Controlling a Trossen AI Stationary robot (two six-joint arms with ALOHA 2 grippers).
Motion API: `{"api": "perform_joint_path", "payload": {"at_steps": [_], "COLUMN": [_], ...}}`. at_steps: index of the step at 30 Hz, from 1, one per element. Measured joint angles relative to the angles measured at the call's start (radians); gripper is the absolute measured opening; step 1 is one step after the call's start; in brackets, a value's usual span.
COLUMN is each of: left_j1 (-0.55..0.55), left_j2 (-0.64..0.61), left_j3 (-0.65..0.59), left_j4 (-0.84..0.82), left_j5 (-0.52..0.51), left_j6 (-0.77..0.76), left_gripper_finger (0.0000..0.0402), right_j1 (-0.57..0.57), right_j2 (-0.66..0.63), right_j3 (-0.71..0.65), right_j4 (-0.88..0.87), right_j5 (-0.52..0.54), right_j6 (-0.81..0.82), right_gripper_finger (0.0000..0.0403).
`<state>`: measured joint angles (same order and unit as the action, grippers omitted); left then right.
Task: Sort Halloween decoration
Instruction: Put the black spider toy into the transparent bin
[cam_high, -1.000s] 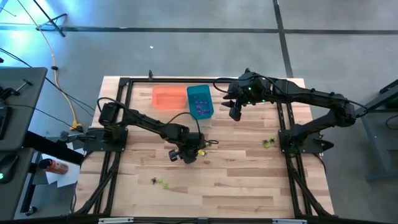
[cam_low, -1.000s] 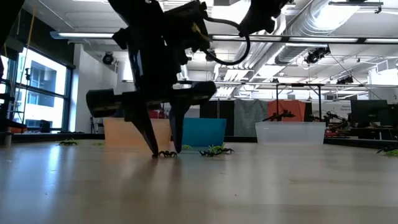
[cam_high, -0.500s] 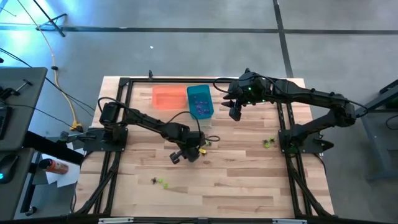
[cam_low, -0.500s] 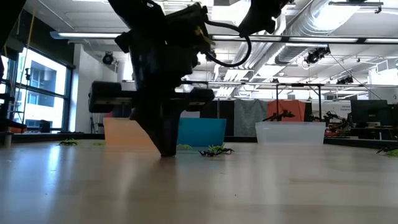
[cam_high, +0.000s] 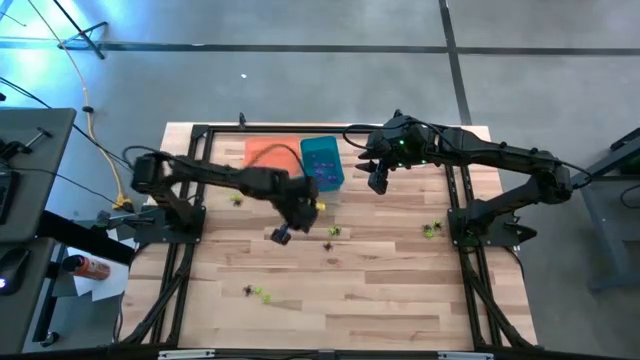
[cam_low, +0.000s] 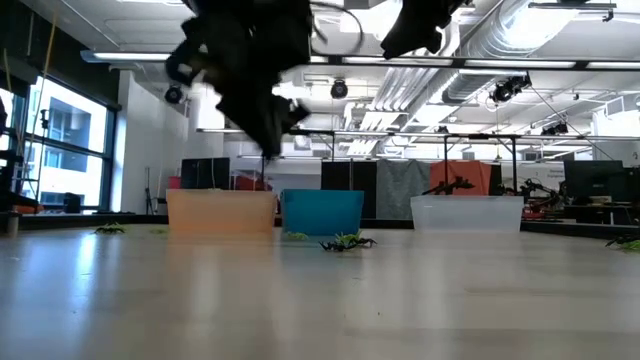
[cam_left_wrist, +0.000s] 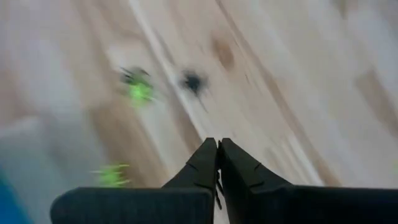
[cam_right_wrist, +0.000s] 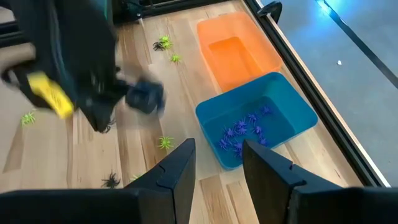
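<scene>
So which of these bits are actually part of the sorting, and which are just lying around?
Part of the job:
- purple spiders in the teal bin
- green spiders and a black spider on the table
- orange bin
- left gripper, fingers shut

Lying about:
- orange can off the table

No text, label, brand, number or sign can be read in any view, neither on the bins, the arms, the wooden surface nor in the room behind it.
</scene>
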<state>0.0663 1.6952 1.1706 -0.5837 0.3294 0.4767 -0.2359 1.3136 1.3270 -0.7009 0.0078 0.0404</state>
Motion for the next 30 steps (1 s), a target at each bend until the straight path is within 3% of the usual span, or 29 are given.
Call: {"api": "perform_joint_path", "payload": {"at_steps": [4,7,14,18,21,25,30], "left_j1": [0.067,0.116,0.167,0.169,0.169,0.178,0.2], "left_j2": [-0.149,-0.27,-0.471,-0.51,-0.517,-0.515,-0.487], "left_j3": [-0.05,-0.157,-0.503,-0.645,-0.684,-0.653,-0.567], "left_j4": [0.093,0.293,1.016,1.387,1.607,1.651,1.638], "left_j5": [0.017,0.022,-0.082,-0.153,-0.227,-0.252,-0.117], "left_j6": [-0.104,-0.24,-0.609,-0.771,-0.843,-0.825,-0.823], "left_gripper_finger": [0.0001,0.0,0.0,0.0,0.0,0.0,0.0], "right_j1": [0.0,0.0,0.001,0.003,0.01,0.021,0.022], "right_j2": [0.0,-0.007,-0.013,-0.009,-0.009,0.021,0.107], "right_j3": [0.0,0.0,0.0,0.0,0.0,0.001,0.001], "right_j4": [-0.01,-0.027,-0.01,0.117,0.273,0.488,0.64], "right_j5": [-0.001,-0.01,-0.049,-0.091,-0.099,-0.132,-0.229], "right_j6": [-0.014,-0.014,0.011,0.012,0.011,0.007,0.036], "right_gripper_finger": [0.0127,0.0127,0.0127,0.0127,0.0127,0.0127,0.0127]}}
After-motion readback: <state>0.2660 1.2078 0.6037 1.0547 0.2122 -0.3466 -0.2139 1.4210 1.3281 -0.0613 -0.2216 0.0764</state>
